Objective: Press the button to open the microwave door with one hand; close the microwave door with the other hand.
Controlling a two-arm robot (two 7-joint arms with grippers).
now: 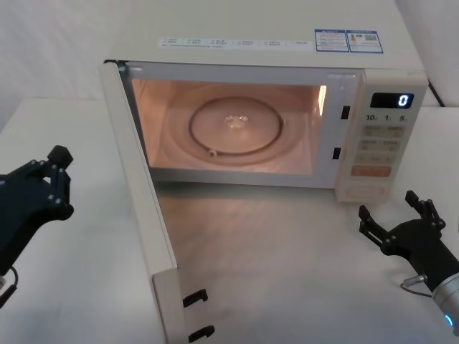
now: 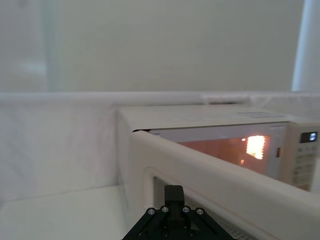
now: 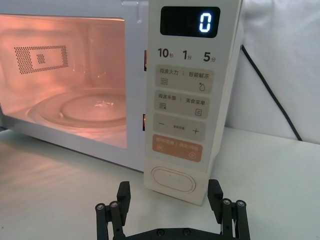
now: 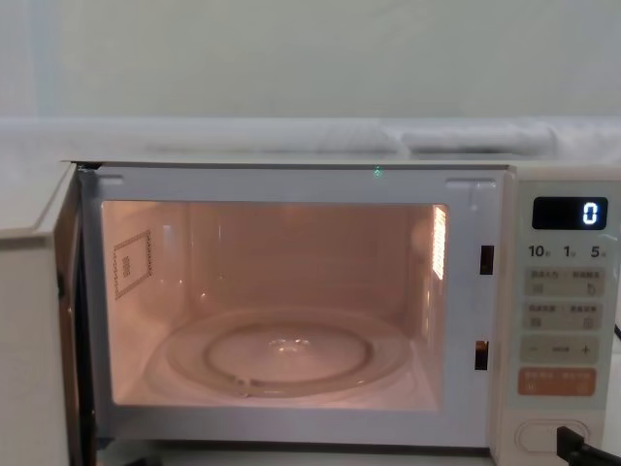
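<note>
Right claw (image 3: 171, 207), fingers spread, hovers low over the worktop (image 3: 280, 175) directly before the button (image 3: 173, 179), close to it but not touching. In the head view the same claw (image 1: 398, 215) sits near the worktop's front right corner, just outside the control panel (image 1: 380, 143). Left claw (image 1: 56, 175) hovers near the left edge, outside the microwave door (image 1: 140, 208); whether its fingers are spread or pressed together cannot be told. The door stands swung wide open, hinged at the left, its free edge pointing toward the worktop's front edge. The left wrist view shows the door's outer face and upper edge (image 2: 225, 175) just beyond the left claw (image 2: 173, 200). The right wrist view resolves the display (image 3: 190, 21), reading 0, and a dark cable (image 3: 270, 95) behind the oven. Worktop white; pale wall (image 4: 310, 58) behind. The lit cavity holds a glass turntable (image 4: 286, 354) with nothing on it.
</note>
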